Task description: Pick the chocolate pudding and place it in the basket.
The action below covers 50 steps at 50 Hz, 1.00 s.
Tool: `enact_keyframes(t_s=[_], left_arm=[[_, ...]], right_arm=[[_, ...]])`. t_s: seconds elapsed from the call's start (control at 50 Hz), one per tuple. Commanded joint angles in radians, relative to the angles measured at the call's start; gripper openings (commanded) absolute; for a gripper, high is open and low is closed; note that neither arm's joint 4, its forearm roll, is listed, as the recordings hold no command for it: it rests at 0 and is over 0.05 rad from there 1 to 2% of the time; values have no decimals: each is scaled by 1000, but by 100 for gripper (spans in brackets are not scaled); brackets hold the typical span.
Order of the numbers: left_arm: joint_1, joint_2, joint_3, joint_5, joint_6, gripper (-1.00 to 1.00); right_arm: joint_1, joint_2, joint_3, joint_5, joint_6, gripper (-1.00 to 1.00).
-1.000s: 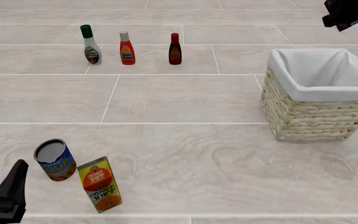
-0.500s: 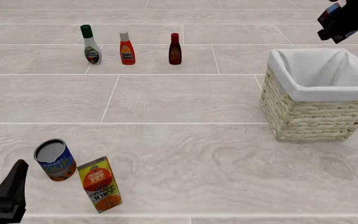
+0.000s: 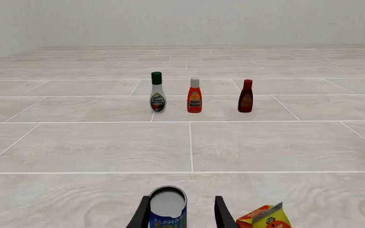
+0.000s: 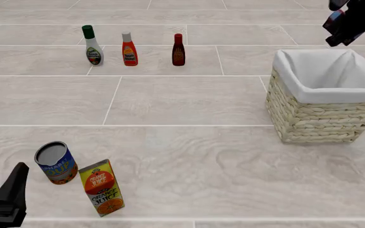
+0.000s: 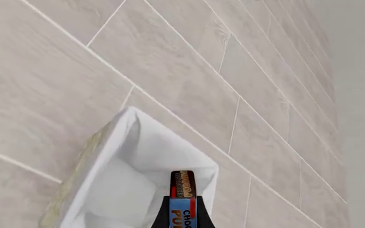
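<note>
We are resting our left gripper (image 3: 181, 216) with jaws parted short of the blue-labelled steel can (image 3: 168, 207) | we are clamping our right gripper (image 5: 184, 216) on the small brown, blue-edged chocolate pudding carton (image 5: 183, 199), hanging above the far rim of the pale wicker, white-lined square basket (image 4: 325, 102) below.

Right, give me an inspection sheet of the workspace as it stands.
Surface: pale tiled tabletop, no spills seen.
Job's things: chocolate pudding clamped in the right hand, above the basket; nothing seen inside the basket.
Clutter: three sauce bottles in a far row; upright soup can beside an orange juice carton, near left.
Hands: left hand open, fingers short of the can.
Cables: nothing seen.
Surroundings: plain grey wall.
</note>
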Motion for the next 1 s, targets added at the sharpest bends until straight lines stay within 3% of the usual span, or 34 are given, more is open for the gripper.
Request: enact_keyframes(t_s=[0.02, 0.18, 0.48, 1.0], left_arm=[[0, 1, 1, 0, -2, 100], [0, 1, 1, 0, -2, 100], [1, 1, 1, 0, -2, 100], [0, 1, 1, 0, -2, 100]], right_arm=[[11, 33, -30, 20, -38, -100], [7, 21, 81, -19, -102, -100], [-5, 31, 144, -74, -143, -100], [-11, 91, 177, -128, -159, -100]])
